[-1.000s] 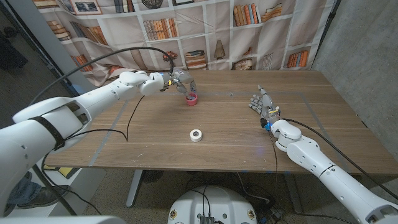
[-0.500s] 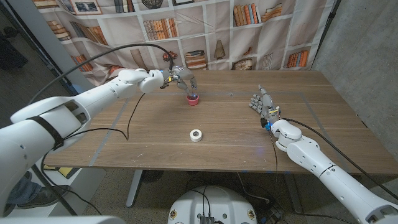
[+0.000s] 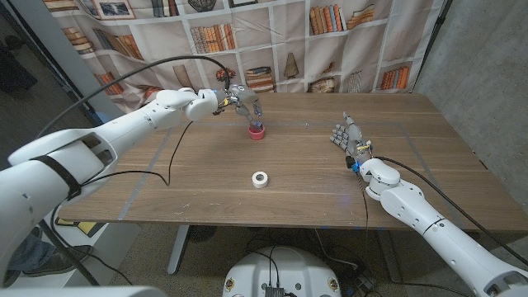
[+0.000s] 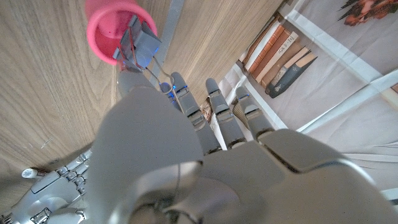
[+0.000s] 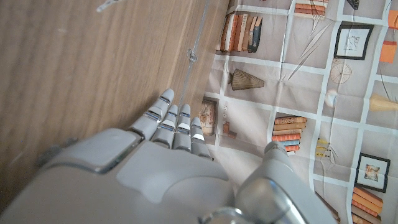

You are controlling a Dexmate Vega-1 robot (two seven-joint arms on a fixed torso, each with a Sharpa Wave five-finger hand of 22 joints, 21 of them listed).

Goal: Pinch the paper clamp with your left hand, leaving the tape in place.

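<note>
A wooden bench (image 3: 206, 177) holds a clamp at a pink cup (image 3: 256, 131) near its far edge and a white tape roll (image 3: 261, 179) nearer the robot, well apart from the clamp. The left hand (image 3: 239, 103) reaches down onto the clamp; in the wrist view its thumb and a finger appear to touch the clamp's metal handles (image 4: 138, 46). The pinch looks begun, though whether it is tight cannot be told. The tape lies untouched. The right hand (image 3: 348, 139) waits far right of the clamp, fingers spread, holding nothing.
</note>
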